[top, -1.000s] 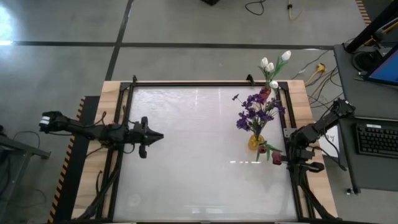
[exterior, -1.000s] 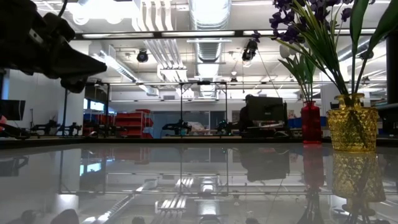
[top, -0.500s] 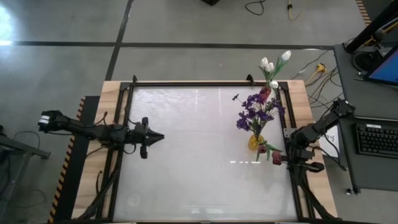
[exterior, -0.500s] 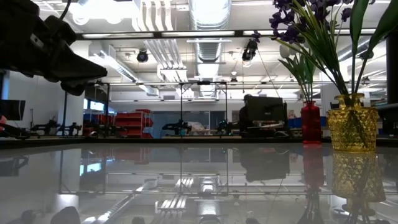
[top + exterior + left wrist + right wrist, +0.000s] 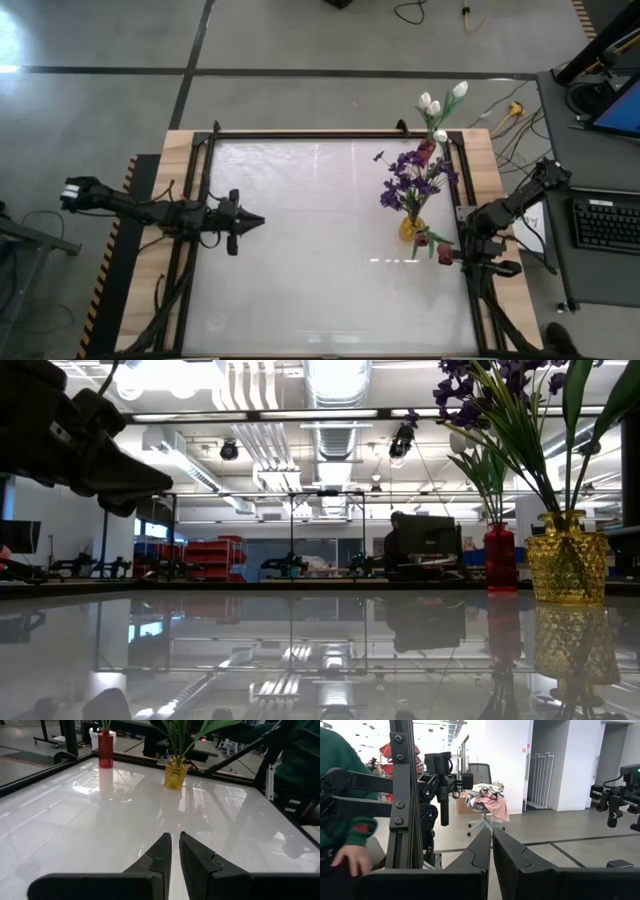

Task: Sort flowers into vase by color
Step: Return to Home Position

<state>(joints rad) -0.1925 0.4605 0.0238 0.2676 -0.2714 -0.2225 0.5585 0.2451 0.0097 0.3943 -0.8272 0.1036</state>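
Purple blossom sprays (image 5: 410, 175) stand in a yellow vase (image 5: 410, 228) at the table's right side. White tulip buds (image 5: 440, 100) rise from a red vase (image 5: 427, 152) at the far right corner. Two dark red buds (image 5: 432, 245) show just near the yellow vase; what they rest on I cannot tell. My left gripper (image 5: 258, 219) hovers shut over the table's left part, pointing toward the vases (image 5: 176, 772), with nothing in it. My right gripper (image 5: 491, 837) is shut and empty at the table's right edge, beside the yellow vase.
The glossy white tabletop (image 5: 320, 240) lies bare between my left gripper and the vases. A black frame rail (image 5: 330, 133) runs round the table. A person in a green sleeve (image 5: 340, 815) stands close to the right arm. A desk with a keyboard (image 5: 605, 222) is right of the table.
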